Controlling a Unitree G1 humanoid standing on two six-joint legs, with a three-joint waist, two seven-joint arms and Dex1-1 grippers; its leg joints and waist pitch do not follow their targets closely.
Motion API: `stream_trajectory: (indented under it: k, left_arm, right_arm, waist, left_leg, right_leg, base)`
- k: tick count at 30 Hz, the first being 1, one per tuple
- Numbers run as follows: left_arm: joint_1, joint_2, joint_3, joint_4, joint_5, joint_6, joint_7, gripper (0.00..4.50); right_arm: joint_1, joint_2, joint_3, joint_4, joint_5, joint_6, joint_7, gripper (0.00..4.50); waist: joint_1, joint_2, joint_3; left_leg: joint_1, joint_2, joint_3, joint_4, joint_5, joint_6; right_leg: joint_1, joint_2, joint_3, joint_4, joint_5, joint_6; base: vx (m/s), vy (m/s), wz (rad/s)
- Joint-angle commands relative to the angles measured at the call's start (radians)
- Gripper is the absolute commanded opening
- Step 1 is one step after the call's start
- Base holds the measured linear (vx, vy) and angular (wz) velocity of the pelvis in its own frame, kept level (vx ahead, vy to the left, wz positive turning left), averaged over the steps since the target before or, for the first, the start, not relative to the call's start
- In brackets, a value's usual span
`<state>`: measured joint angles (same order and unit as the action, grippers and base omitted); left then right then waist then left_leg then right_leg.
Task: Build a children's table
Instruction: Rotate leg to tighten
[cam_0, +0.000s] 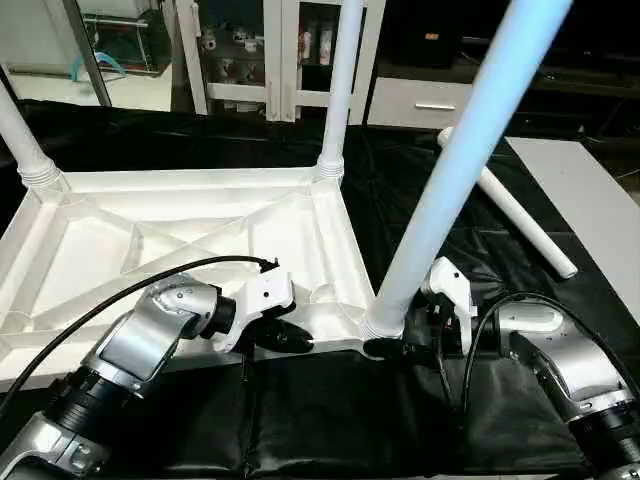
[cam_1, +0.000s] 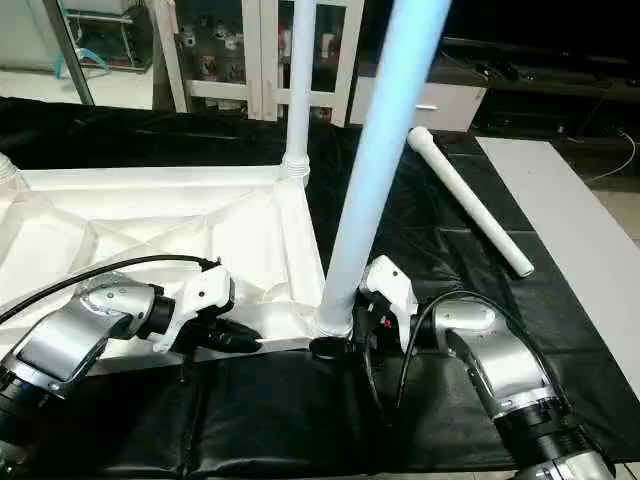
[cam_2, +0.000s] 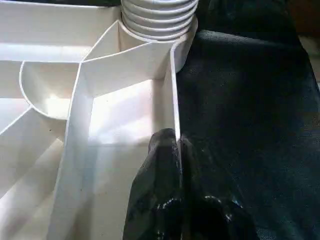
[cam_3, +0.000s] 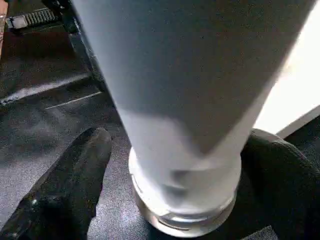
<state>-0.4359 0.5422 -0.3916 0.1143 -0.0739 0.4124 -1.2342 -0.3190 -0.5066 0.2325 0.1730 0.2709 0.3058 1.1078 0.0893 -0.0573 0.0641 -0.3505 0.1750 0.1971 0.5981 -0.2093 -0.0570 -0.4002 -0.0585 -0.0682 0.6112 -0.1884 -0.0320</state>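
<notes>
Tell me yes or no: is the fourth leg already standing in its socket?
No, one loose leg lies flat on the black cover, beside the table top.

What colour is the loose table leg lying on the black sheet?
White; the loose table leg shows best in the right eye view, lying on the black sheet.

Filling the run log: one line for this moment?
left tool: shut on white plastic tabletop rim | right tool: open around near tapered white leg

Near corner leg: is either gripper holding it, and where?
The right gripper straddles the near leg at its base, fingers apart, grip unclear. The left gripper pinches the tabletop's edge wall.
</notes>
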Motion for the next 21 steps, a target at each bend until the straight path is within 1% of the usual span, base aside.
stream_trajectory:
  k: [1,3,7,8,9,11,12,14,18,21]
  left_arm:
    - [0.0,0.002,-0.047,-0.008,0.006,-0.007,-0.033,0.0]
    - [0.001,0.002,-0.046,-0.007,0.007,-0.008,-0.033,0.0]
    - [0.002,0.004,-0.047,-0.006,0.007,-0.009,-0.035,0.0]
    - [0.002,0.005,-0.048,-0.005,0.007,-0.009,-0.036,0.0]
    - [0.003,0.006,-0.048,-0.005,0.007,-0.009,-0.038,0.0]
    - [0.003,0.006,-0.049,-0.006,0.007,-0.008,-0.04,0.0]
    - [0.003,0.007,-0.05,-0.005,0.007,-0.008,-0.04,0.0]
    - [0.003,0.007,-0.05,-0.005,0.007,-0.007,-0.041,0.0]
    - [0.003,0.007,-0.052,-0.003,0.01,-0.005,-0.039,0.0]
    - [0.005,0.001,-0.05,0.0,0.013,-0.003,-0.028,0.0]
  right_arm:
    - [-0.002,-0.013,-0.007,-0.018,0.005,0.012,0.01,3.9]
    - [-0.001,-0.013,-0.007,-0.017,0.005,0.011,0.012,3.7]
    - [0.003,-0.017,-0.003,-0.017,0.005,0.009,0.018,3.26]
    - [0.004,-0.018,-0.002,-0.018,0.004,0.01,0.02,3.26]
    - [0.006,-0.018,-0.003,-0.019,0.003,0.011,0.022,3.15]
    - [0.007,-0.018,-0.003,-0.018,0.001,0.009,0.024,3.01]
    - [0.008,-0.018,-0.002,-0.017,0.0,0.008,0.025,2.94]
    - [0.009,-0.018,-0.001,-0.016,-0.001,0.007,0.027,2.77]
    - [0.017,-0.01,0.009,-0.006,-0.011,-0.002,0.018,2.69]
    - [0.02,0.007,0.006,0.012,-0.019,-0.009,-0.011,2.67]
  waist:
    - [-0.006,0.006,-0.053]
    - [-0.006,0.006,-0.054]
    - [-0.005,0.007,-0.056]
    - [-0.004,0.008,-0.057]
    - [-0.004,0.008,-0.057]
    - [-0.004,0.007,-0.057]
    - [-0.003,0.009,-0.057]
    - [-0.003,0.008,-0.057]
    - [-0.003,0.008,-0.059]
    - [-0.003,0.008,-0.058]
  left_leg:
    - [0.01,0.069,-0.033,-0.078,-0.17,0.031]
    - [0.01,0.068,-0.032,-0.077,-0.165,0.031]
    - [0.011,0.068,-0.031,-0.076,-0.144,0.036]
    - [0.011,0.068,-0.031,-0.075,-0.142,0.037]
    - [0.01,0.068,-0.031,-0.075,-0.143,0.037]
    - [0.01,0.068,-0.03,-0.074,-0.144,0.036]
    - [0.011,0.068,-0.031,-0.075,-0.144,0.036]
    - [0.011,0.068,-0.031,-0.075,-0.147,0.035]
    - [0.011,0.068,-0.031,-0.074,-0.141,0.034]
    - [0.01,0.068,-0.031,-0.074,-0.145,0.033]
  right_leg:
    - [0.043,-0.098,0.064,-0.081,-0.278,-0.179]
    - [0.043,-0.098,0.064,-0.081,-0.274,-0.179]
    - [0.044,-0.096,0.064,-0.076,-0.235,-0.189]
    - [0.044,-0.096,0.064,-0.075,-0.223,-0.194]
    - [0.044,-0.096,0.063,-0.074,-0.219,-0.196]
    - [0.046,-0.097,0.064,-0.075,-0.224,-0.197]
    - [0.046,-0.097,0.063,-0.075,-0.227,-0.197]
    - [0.046,-0.097,0.063,-0.075,-0.229,-0.196]
    - [0.047,-0.097,0.063,-0.073,-0.215,-0.199]
    - [0.047,-0.097,0.063,-0.074,-0.222,-0.198]
  base:
    - [0.0,0.0,0.0]
    - [0.0,0.0,0.0]
    - [0.0,0.0,0.0]
    - [0.0,0.0,0.0]
    - [0.0,0.0,0.0]
    - [0.0,0.0,0.0]
    - [0.0,0.0,0.0]
    - [0.0,0.0,0.0]
    - [0.0,0.0,0.0]
    - [0.0,0.0,0.0]
